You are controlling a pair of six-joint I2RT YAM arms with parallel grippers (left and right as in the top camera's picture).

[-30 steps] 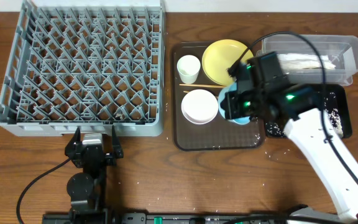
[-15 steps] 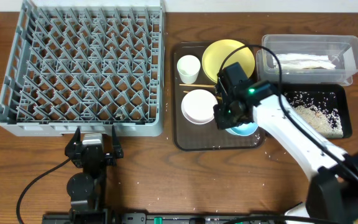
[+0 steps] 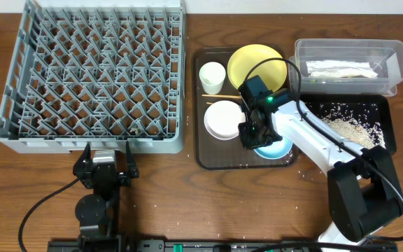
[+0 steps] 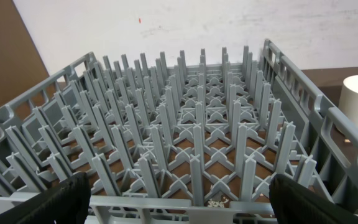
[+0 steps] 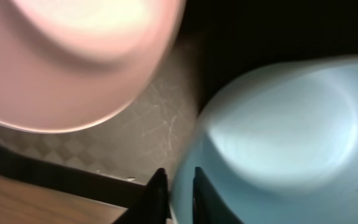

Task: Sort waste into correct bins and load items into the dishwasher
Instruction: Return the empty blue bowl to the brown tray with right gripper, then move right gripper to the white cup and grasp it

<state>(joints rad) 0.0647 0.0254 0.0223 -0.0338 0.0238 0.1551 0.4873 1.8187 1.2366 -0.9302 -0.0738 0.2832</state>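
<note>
From above, the large square grey plastic dish rack (image 3: 89, 143) sits on the left of the wooden surface (image 3: 187, 203) with its pegs bare. The left fingers (image 3: 127, 162) rest just in front of it. The dark brown serving tray (image 3: 243, 159) carries the round yellow plate (image 3: 254, 66), small white cup (image 3: 212, 77), thin wooden chopsticks (image 3: 222, 94), white bowl (image 3: 224, 119) and light blue bowl (image 3: 277, 148). The right arm (image 3: 306, 136) reaches down at the blue bowl's left edge. To the right, the crumpled white paper wrapper (image 3: 338, 68) lies in the clear plastic rectangular tub (image 3: 345, 43), and loose white rice grains (image 3: 345, 129) lie in the shallow black rectangular tray (image 3: 389, 115).

In the left wrist view, the left fingers (image 4: 61, 199) are spread wide and hold nothing, facing the rack (image 4: 191, 143).

In the right wrist view, the right fingers (image 5: 159, 193) straddle the blue bowl's (image 5: 278, 137) rim, close together. Whether they press it, I cannot tell.
</note>
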